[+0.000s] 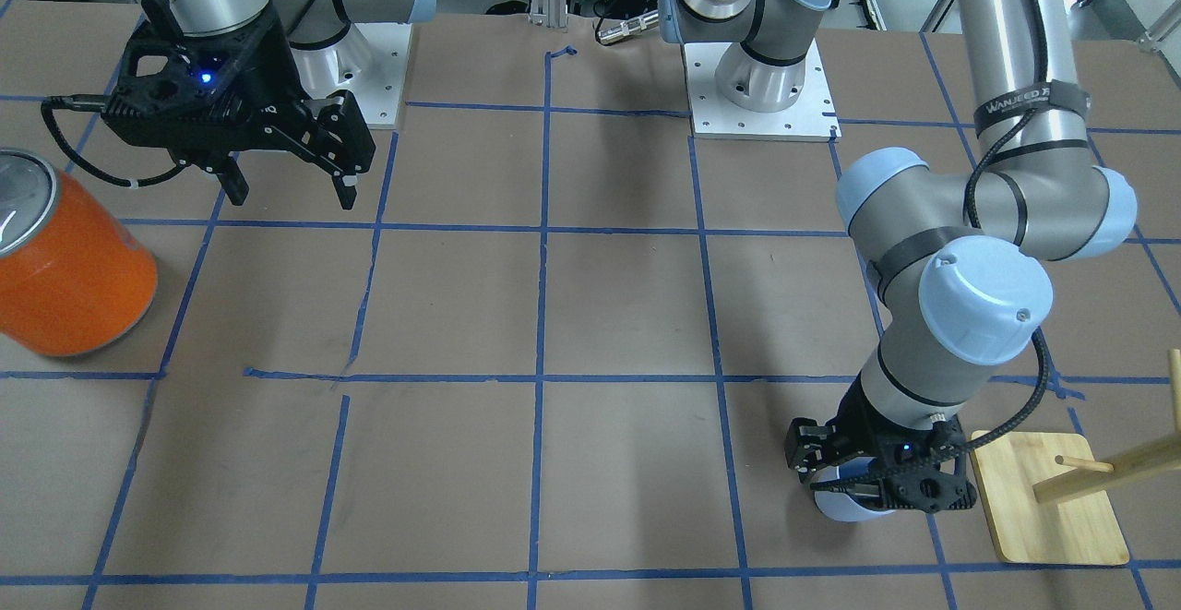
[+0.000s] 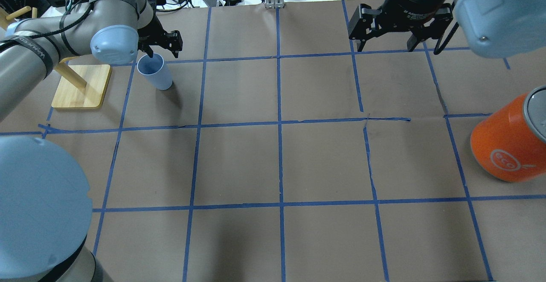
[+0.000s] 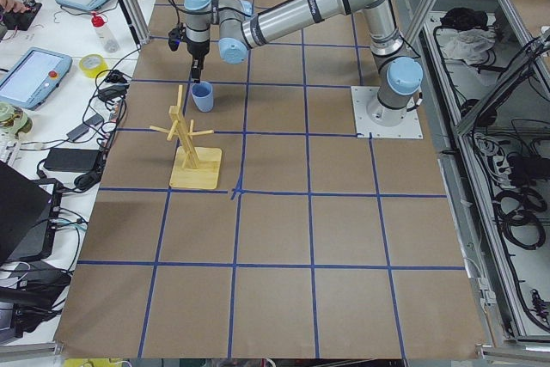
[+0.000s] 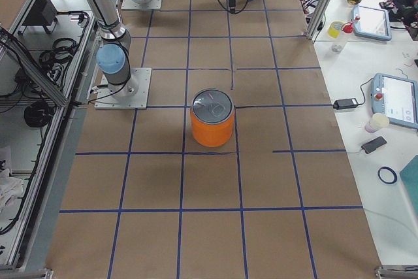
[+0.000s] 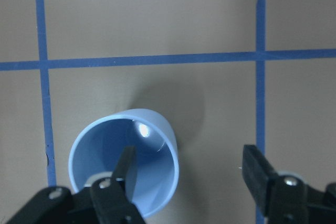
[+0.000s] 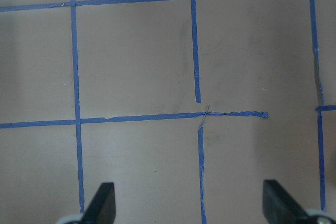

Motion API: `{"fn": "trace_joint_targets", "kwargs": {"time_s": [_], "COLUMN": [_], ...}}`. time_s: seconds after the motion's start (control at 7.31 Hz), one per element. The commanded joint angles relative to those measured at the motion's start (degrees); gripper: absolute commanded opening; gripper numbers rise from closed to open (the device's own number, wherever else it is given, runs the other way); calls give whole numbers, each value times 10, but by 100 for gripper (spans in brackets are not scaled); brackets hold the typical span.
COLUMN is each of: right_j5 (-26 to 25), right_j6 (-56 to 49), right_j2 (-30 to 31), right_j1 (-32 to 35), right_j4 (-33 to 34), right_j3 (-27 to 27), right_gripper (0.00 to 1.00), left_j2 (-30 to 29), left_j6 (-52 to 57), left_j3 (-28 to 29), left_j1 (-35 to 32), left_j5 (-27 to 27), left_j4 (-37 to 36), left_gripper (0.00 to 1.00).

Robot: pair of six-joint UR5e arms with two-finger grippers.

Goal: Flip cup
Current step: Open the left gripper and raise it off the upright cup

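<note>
Left gripper (image 5: 191, 174) fingers (image 5: 127, 163), bottom of the wrist view, were spread: one above the cup's mouth, one outside its wall, nothing pinched. Cup stood upright, mouth up, empty, on the table (image 2: 298, 167) at upper left of the overhead view, just beside a wooden rack (image 2: 81, 88). Mouth-up could be start or finished pose; couldn't tell, so progress unclear. Right gripper (image 2: 388, 39), upper right, hung spread, empty. Can (image 2: 507, 145), right edge, was closed by its silver top; contents hidden.

Orange can (image 2: 505, 145) (silver top), wooden peg rack (image 2: 81, 88), blue-taped table (image 2: 320, 162)
</note>
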State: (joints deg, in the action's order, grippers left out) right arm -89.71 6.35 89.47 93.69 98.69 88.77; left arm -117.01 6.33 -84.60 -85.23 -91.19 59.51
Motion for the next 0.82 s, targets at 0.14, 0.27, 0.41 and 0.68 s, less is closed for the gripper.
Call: {"fn": "trace_joint_targets", "kwargs": {"time_s": [0.14, 0.27, 0.41, 0.68], "right_j5": [0, 1, 1, 1], "right_j6": [2, 2, 2, 1], "right_j2": [0, 0, 0, 0], "right_j1": [0, 0, 0, 0], "right_j4": [0, 1, 1, 1], "right_j3": [-1, -1, -2, -2], "right_gripper": [100, 100, 100, 100], "left_j2": [113, 165, 212, 268], "left_j6": [-26, -39, -64, -64], "left_j3": [1, 0, -6, -21], "left_j1": [-16, -34, -64, -92], "left_j5": [27, 22, 19, 7], "left_j4": [188, 244, 287, 292], "left_gripper": [88, 88, 88, 100]}}
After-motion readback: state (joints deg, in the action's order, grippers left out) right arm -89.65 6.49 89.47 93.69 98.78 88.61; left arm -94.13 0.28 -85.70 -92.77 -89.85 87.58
